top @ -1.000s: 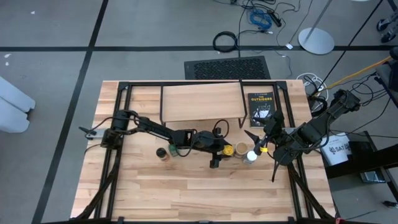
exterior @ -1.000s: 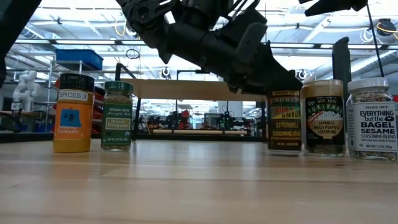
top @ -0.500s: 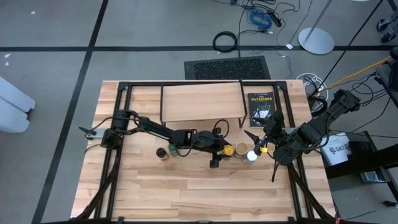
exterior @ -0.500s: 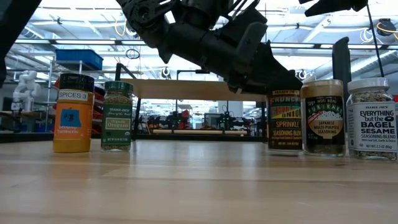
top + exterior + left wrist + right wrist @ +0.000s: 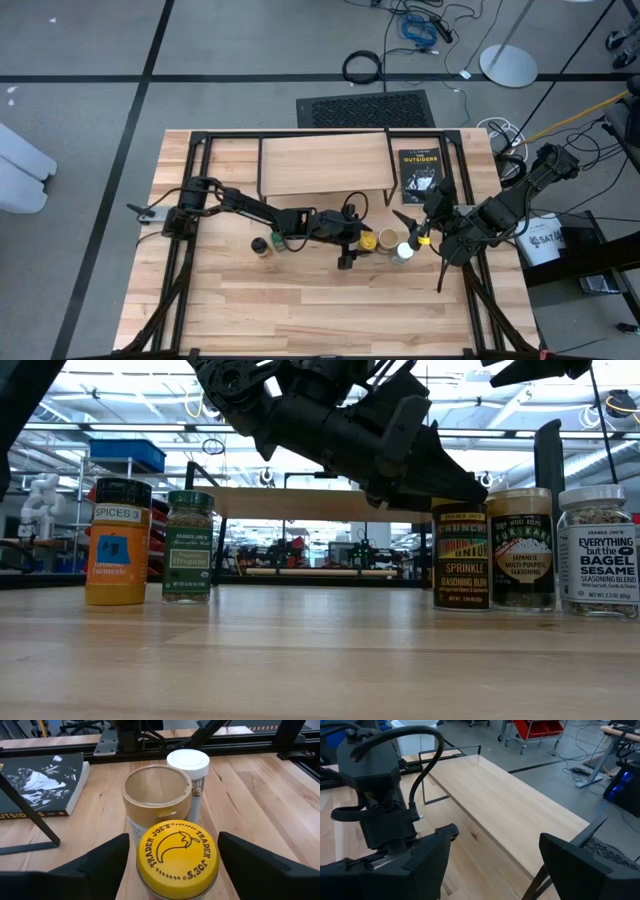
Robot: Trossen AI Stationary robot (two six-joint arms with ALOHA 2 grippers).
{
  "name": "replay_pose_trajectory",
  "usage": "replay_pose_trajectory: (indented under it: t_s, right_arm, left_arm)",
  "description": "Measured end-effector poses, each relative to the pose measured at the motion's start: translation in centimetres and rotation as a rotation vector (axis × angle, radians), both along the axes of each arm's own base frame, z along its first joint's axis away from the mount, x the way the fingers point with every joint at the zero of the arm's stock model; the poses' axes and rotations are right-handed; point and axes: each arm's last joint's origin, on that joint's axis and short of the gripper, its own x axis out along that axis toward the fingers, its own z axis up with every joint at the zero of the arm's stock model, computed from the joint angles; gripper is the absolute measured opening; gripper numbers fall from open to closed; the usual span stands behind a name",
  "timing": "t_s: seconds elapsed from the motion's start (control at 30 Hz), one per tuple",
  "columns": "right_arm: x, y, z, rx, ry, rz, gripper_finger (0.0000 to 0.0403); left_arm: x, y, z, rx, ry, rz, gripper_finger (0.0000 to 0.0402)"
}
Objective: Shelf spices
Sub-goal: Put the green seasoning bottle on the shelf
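Round yellow-lidded jar (image 5: 177, 851) (glossy lid) sits between open left gripper (image 5: 172, 865) fingers.

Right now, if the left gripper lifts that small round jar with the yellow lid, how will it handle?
The small round jar with the yellow lid looks rigid, so it should not deform between the open left gripper fingers. Its smooth round wall may slip. Standing upright and fairly tall, it could tip against the tan-lidded jar if nudged.

Two dark, matte-black jointed robot arms had chunky angular housings, looping black cables along their links, and broad, wedge-shaped black fingers (image 5: 102, 862).
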Motion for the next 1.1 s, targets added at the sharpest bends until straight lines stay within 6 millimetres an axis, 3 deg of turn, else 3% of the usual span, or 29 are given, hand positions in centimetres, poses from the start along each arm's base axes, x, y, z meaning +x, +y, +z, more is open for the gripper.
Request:
replay_pose_trajectory:
  t_s: [0.5,1.1]
  right_arm:
    - [0.4,0.3,-0.4,0.006,0.014,0.000,0.0295]
    - [0.4,0.5,-0.3,0.056,-0.029,-0.006,0.0295]
  left_arm:
    - [-0.2,0.0,0.6,0.001,-0.006,0.012,0.0322]
    - [-3.3,0.3,7.8,-0.007,-0.015,0.015,0.0322]
